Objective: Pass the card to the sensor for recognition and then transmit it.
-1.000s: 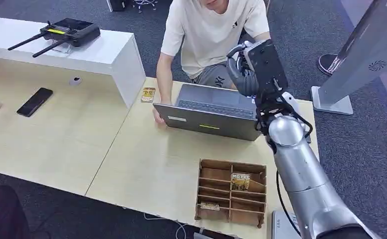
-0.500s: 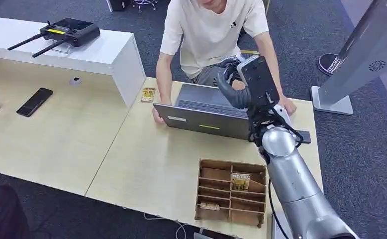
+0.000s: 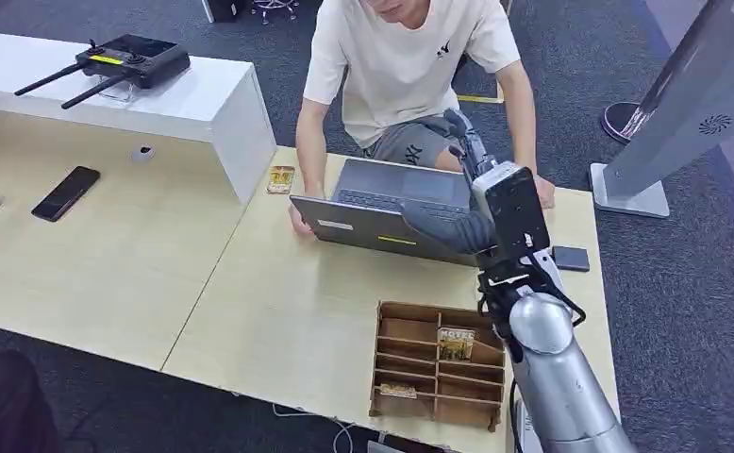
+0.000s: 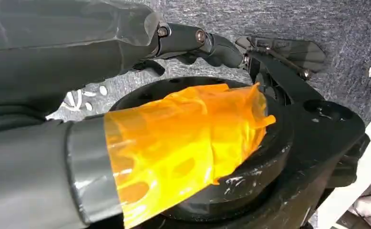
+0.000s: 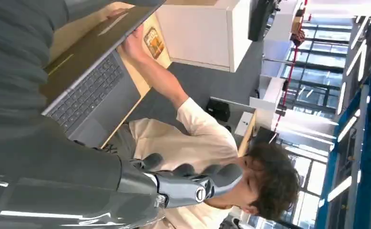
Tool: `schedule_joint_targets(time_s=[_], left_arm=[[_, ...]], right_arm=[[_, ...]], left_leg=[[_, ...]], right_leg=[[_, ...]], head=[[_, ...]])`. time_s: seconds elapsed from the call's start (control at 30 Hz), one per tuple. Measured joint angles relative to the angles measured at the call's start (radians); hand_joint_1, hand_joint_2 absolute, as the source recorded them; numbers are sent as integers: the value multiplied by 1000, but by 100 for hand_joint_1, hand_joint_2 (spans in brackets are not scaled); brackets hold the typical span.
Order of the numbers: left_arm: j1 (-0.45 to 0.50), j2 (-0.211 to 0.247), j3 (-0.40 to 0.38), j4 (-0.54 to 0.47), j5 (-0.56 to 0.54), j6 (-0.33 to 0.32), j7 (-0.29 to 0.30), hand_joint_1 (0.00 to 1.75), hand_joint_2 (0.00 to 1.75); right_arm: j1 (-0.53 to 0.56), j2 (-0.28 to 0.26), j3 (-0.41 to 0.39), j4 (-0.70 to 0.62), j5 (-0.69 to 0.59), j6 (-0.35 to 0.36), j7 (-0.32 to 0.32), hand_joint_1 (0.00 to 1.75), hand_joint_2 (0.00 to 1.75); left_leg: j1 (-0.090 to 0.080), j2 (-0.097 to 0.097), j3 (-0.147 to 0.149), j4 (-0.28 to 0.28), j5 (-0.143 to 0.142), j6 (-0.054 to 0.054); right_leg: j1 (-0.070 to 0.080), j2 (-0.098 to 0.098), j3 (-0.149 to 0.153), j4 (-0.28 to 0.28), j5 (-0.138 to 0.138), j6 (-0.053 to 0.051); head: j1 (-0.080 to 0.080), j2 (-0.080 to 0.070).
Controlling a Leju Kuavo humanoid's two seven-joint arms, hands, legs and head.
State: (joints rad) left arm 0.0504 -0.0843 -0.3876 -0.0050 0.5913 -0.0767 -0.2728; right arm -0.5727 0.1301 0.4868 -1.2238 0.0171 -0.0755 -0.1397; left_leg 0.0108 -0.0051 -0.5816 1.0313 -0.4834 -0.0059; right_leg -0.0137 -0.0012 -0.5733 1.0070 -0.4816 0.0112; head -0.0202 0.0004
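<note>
While the right hand [image 3: 458,203] hovers empty over the laptop [image 3: 392,212], fingers loosely spread, the card [image 3: 455,343] stands in the wooden organiser [image 3: 439,377] at the worktop's near right edge. Likely light, thin, stiff, slippery: pinch its exposed top edge. Left hand [image 4: 193,40] hangs, empty.

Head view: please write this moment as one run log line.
right robot hand: empty, above grey laptop | MOTEL card: in brown wooden organizer | black sensor pad: uncovered
</note>
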Motion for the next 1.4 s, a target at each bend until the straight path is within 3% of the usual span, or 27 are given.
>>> schedule_joint_targets(time_s=[0.33,0.5,0.53,0.57,0.6,0.63,0.7,0.73,0.83,0.97,1.1,1.13,1.17,1.23,1.3,1.33,1.4], left_arm=[[3,-6,25,0,55,-24,-12,0,0],[6,-8,37,0,75,-27,-11,0,0],[6,-8,39,0,77,-27,-10,0,0],[6,-8,41,0,79,-27,-9,0,0],[5,-8,42,0,83,-27,-9,0,0],[6,-8,45,0,86,-27,-9,0,0],[6,-8,48,0,91,-27,-6,0,0],[6,-8,49,0,94,-26,-2,0,0],[6,-8,49,0,97,-25,2,0,0],[6,-8,50,0,101,-25,3,0,0],[6,-8,49,0,101,-25,3,0,0],[6,-8,49,0,99,-25,3,0,0],[6,-8,49,0,98,-25,3,0,0],[7,-8,49,0,96,-26,3,0,0],[7,-8,49,0,93,-28,3,0,0],[7,-8,49,0,90,-28,3,0,0],[7,-7,48,0,84,-32,3,0,0]], right_arm=[[201,-80,1,-237,-26,36,-8,0,175],[295,-133,18,-328,10,67,0,14,175],[304,-139,19,-336,15,69,3,23,175],[310,-144,20,-343,18,69,7,44,175],[317,-151,21,-350,23,69,9,44,175],[330,-158,22,-359,25,69,11,58,175],[358,-169,27,-371,36,69,16,124,175],[368,-173,30,-376,38,69,22,143,175],[390,-185,36,-389,48,73,25,159,175],[418,-197,45,-400,73,77,26,159,175],[436,-215,68,-411,173,72,21,143,175],[443,-220,77,-415,216,66,19,115,175],[453,-223,84,-419,249,61,19,45,175],[475,-227,105,-433,323,46,22,47,175],[490,-235,132,-445,392,31,17,79,175],[494,-240,144,-449,421,22,12,86,175],[499,-251,170,-453,485,-4,-1,84,175]], left_leg=[[0,0,0,0,-1,0],[0,0,-1,0,-1,1],[0,0,0,0,-1,1],[0,0,0,0,-1,1],[0,0,0,0,-1,1],[0,0,0,0,-1,1],[0,-1,0,0,-1,1],[0,0,0,0,-1,1],[0,0,0,0,-1,1],[0,0,0,0,-2,1],[0,0,0,0,-2,1],[0,0,0,0,-2,1],[0,0,0,0,-2,1],[0,0,0,0,-2,1],[0,0,0,0,-2,1],[0,0,0,0,-2,1],[0,0,0,0,-2,1]], right_leg=[[0,0,0,0,0,0],[0,0,0,-1,-1,0],[0,0,0,-1,-1,0],[0,0,0,-1,-1,0],[0,0,0,-1,-1,0],[0,0,0,-1,-1,0],[0,-1,0,-1,-1,0],[0,0,0,-1,-1,0],[0,0,0,-1,-1,0],[0,0,0,-1,-1,0],[0,0,0,-1,-1,0],[0,0,0,-1,-1,0],[0,0,0,-1,-1,0],[0,0,0,-1,-1,0],[0,0,0,-1,-1,0],[0,0,0,-1,-1,0],[0,0,0,-1,-1,0]], head=[[0,0],[0,0],[0,0],[0,0],[0,0],[0,0],[0,0],[0,0],[0,0],[0,0],[0,0],[0,0],[0,0],[0,0],[0,0],[0,0],[0,0]])
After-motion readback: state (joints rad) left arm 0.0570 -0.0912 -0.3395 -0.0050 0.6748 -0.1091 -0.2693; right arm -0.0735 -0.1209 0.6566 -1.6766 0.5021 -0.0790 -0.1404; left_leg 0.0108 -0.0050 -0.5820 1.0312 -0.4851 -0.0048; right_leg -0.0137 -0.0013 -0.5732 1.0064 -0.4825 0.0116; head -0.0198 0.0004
